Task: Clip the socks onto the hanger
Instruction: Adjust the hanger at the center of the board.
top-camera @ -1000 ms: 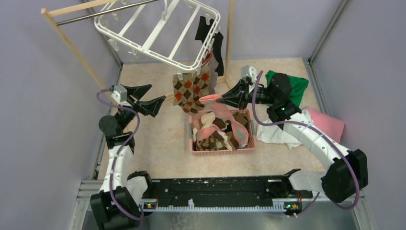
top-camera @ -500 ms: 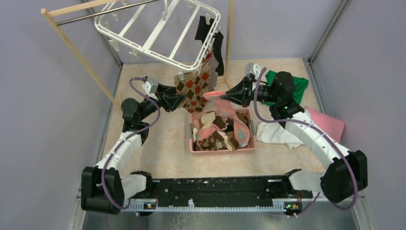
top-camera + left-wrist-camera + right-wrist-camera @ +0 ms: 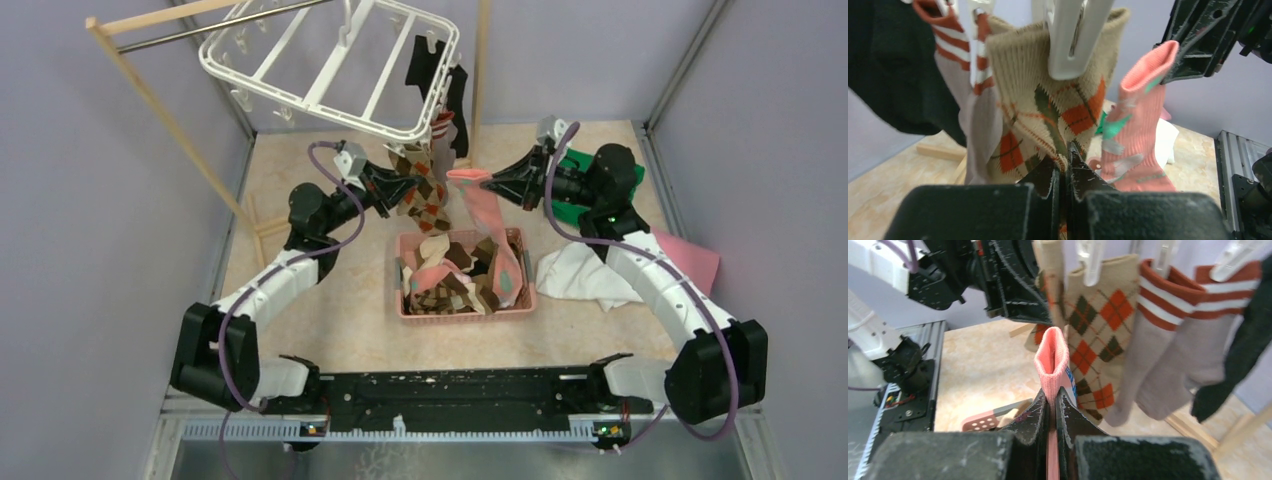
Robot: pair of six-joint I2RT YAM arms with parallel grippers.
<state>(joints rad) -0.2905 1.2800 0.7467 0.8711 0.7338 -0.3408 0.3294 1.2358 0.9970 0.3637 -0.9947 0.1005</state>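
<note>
Argyle sock (image 3: 1048,110), clipped at the hanger's (image 3: 312,98) near edge, is being pinched by the left gripper (image 3: 1066,162); right gripper (image 3: 1053,400) is gripping the pink sock's (image 3: 1052,357) cuff alongside.

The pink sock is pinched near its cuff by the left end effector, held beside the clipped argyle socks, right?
Not the left: the right end effector pinches the pink sock near its cuff, beside the clipped argyle socks. The right wrist view shows it.

argyle sock (image 3: 428,200) is found clipped to the white hanger (image 3: 340,105), pinched by the left pincer (image 3: 405,187); pink sock (image 3: 470,205) is clamped in the right pincer (image 3: 487,181), cuff uppermost.
</note>
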